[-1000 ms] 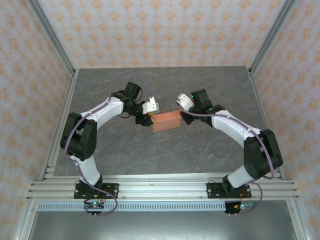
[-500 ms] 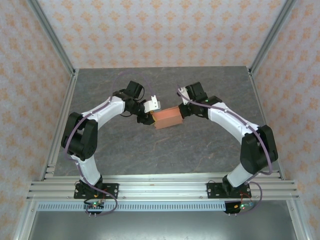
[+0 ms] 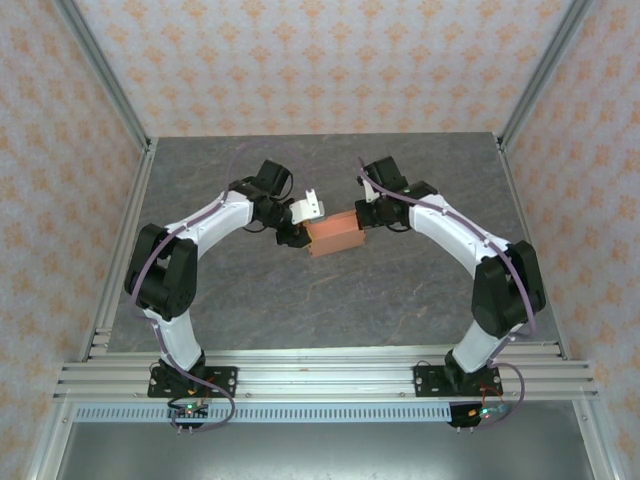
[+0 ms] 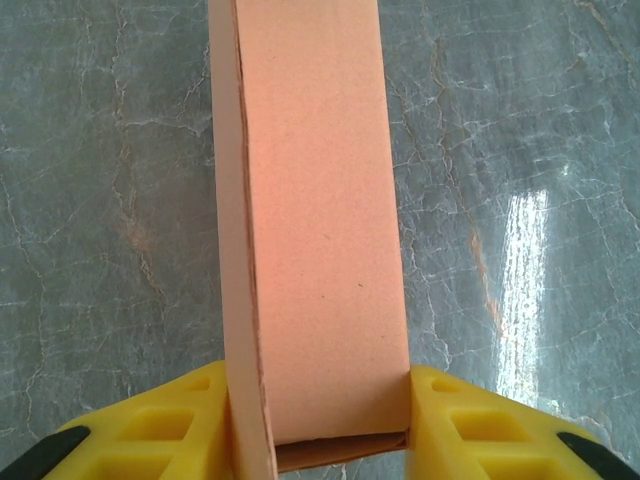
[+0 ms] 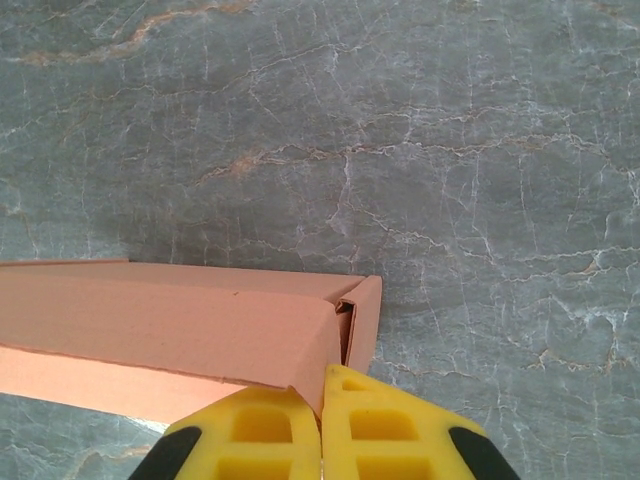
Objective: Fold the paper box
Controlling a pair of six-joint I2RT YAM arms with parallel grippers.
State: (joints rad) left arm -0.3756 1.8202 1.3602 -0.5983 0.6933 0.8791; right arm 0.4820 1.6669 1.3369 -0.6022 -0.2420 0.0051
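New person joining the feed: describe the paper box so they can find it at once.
Look at the middle of the grey marbled table, where the two white arms nearly meet. Between the left gripper and the right gripper sits the paper box, small, long and rectangular. It is the one salmon-orange thing on that grey surface.

The dark grey, marble-veined stone-look bench [image 3: 260,300] carries pale and rusty streaks (glare brightens one patch in the left wrist view). A salmon-orange paper box [image 3: 335,237] is over its middle; whether the box touches the bench is unclear.
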